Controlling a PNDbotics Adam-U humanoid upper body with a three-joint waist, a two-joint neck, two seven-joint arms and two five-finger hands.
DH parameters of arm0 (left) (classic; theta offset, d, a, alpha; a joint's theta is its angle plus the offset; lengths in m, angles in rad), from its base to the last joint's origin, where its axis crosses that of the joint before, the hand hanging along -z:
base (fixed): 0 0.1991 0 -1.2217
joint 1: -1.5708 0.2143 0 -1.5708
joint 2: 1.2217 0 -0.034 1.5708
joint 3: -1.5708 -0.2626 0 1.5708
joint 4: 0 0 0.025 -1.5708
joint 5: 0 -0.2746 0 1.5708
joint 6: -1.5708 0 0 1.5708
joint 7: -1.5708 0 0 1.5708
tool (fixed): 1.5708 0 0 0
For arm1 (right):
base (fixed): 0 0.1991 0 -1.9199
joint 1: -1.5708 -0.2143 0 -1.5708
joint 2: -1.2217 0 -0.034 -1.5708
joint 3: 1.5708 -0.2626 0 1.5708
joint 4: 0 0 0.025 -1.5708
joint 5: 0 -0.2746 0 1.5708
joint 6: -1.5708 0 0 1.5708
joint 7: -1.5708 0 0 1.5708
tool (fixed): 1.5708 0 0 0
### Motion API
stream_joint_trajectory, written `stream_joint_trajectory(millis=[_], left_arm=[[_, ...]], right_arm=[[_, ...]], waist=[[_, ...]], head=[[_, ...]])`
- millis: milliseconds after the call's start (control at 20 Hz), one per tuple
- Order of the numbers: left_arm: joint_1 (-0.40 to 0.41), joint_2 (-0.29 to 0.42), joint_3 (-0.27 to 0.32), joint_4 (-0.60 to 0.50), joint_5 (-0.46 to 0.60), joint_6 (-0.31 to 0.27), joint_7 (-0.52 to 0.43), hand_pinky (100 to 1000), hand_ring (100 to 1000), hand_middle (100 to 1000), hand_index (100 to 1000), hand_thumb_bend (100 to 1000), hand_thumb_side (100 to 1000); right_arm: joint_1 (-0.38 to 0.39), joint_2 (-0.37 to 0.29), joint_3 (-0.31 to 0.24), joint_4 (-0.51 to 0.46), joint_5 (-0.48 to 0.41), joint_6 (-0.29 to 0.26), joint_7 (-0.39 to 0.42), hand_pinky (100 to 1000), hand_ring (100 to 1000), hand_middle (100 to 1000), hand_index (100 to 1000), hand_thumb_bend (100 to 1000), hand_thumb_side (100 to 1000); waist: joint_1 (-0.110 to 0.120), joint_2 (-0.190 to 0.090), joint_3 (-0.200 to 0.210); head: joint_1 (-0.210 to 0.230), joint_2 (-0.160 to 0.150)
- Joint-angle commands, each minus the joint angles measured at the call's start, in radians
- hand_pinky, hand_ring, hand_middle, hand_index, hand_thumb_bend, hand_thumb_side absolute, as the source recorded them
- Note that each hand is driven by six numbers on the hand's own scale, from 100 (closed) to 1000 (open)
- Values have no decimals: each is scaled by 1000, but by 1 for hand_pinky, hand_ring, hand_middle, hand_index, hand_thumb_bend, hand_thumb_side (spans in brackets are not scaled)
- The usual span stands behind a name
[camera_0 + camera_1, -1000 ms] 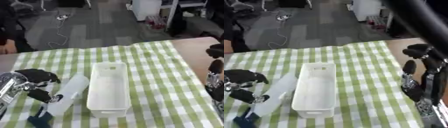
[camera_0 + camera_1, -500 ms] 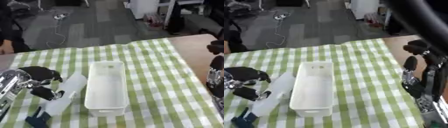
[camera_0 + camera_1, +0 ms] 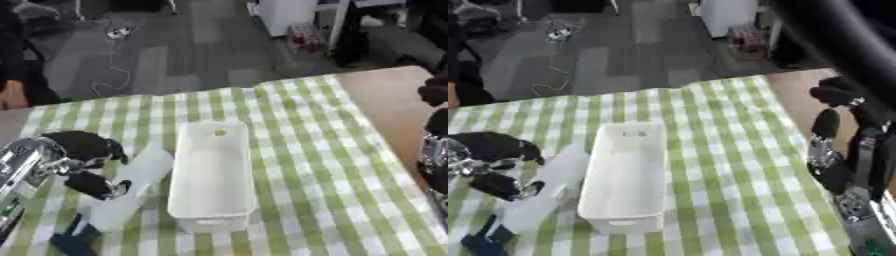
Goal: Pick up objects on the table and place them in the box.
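Where the green-and-white checked cloth (image 3: 306, 150) covers the bench (image 3: 385, 95), a long white box (image 3: 213, 175) lies lengthwise near the middle, open side up, nothing visible inside it. Just beside the box, toward the bench's left edge, a pale white bottle-like object (image 3: 131, 187) lies on its side, slanting toward the near-left corner, where it ends in a dark blue part (image 3: 72, 242). The left hand (image 3: 83, 162) sits at the left edge with its fingers curled over the upper side of this object and its thumb (image 3: 94, 185) below, so the object is pinched between them. The right hand (image 3: 842, 150) stands at the bench's right edge, well apart from the box, fingers bent over toward the left, holding nothing. Bare wood of the bench shows past the cloth at the far-right corner
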Motion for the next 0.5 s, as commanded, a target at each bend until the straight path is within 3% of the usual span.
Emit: stream_joint_trajectory(millis=[50, 500], left_arm=[[-19, 17, 2, -17, 1, -9, -2, 654, 838, 862, 912, 100, 1000], [-18, 16, 0, -16, 6, -18, -12, 651, 836, 859, 906, 100, 1000]], right_arm=[[-11, -29, -10, -13, -7, -41, -33, 322, 419, 555, 616, 100, 925], [-9, -28, -9, -13, -7, -38, -27, 322, 418, 557, 617, 100, 926]], waist=[[-1, -6, -1], [-2, -6, 0]], head=[[14, -4], [15, -3]])
